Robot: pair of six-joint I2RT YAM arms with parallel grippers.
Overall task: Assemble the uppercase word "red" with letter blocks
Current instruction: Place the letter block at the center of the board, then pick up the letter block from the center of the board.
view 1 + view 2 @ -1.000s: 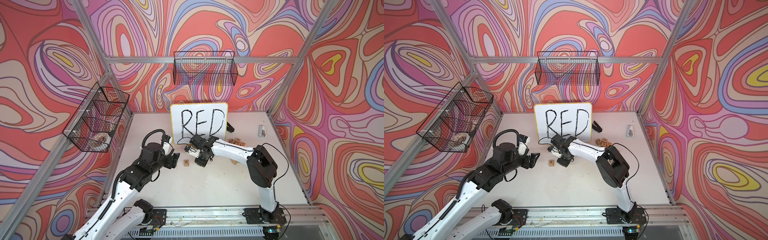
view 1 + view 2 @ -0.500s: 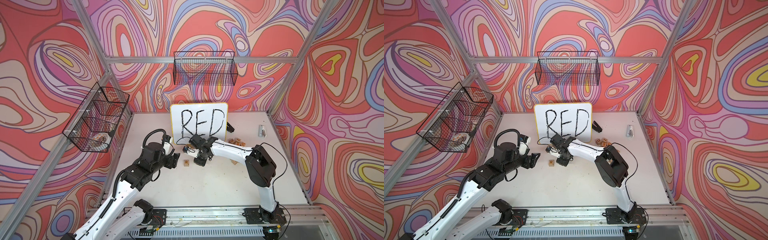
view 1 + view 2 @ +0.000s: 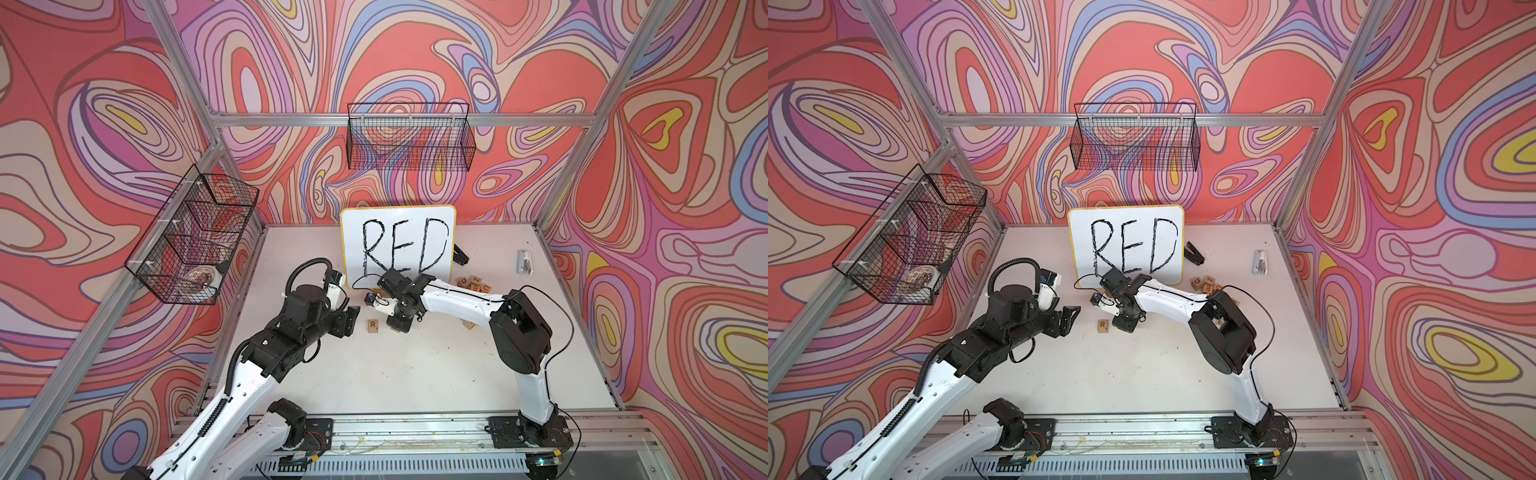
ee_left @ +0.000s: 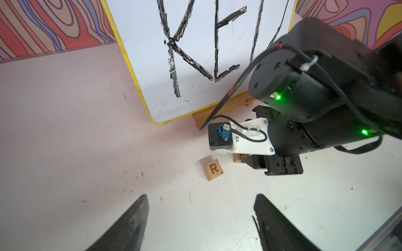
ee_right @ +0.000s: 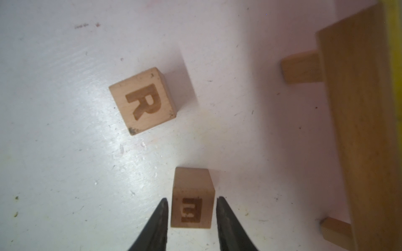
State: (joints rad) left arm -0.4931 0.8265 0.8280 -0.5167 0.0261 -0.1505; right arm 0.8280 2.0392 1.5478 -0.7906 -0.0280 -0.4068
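Letter blocks lay on the white table [image 3: 415, 374] in front of the board [image 3: 397, 245] handwritten RED. The R block [image 3: 372, 325] sat face up and slightly skewed, and the E block [image 5: 192, 198] sat near it, not touching. The right gripper [image 5: 191, 198] pointed down over the E block, one finger on either side with a thin sliver of gap at each (narrowly parted, not pinching). The left gripper [image 4: 200, 195] hovered near the R block, its fingers wide apart with nothing between them. More lettered cubes [image 3: 473, 284] were clustered by the board on the right arm's side, well apart from the pair.
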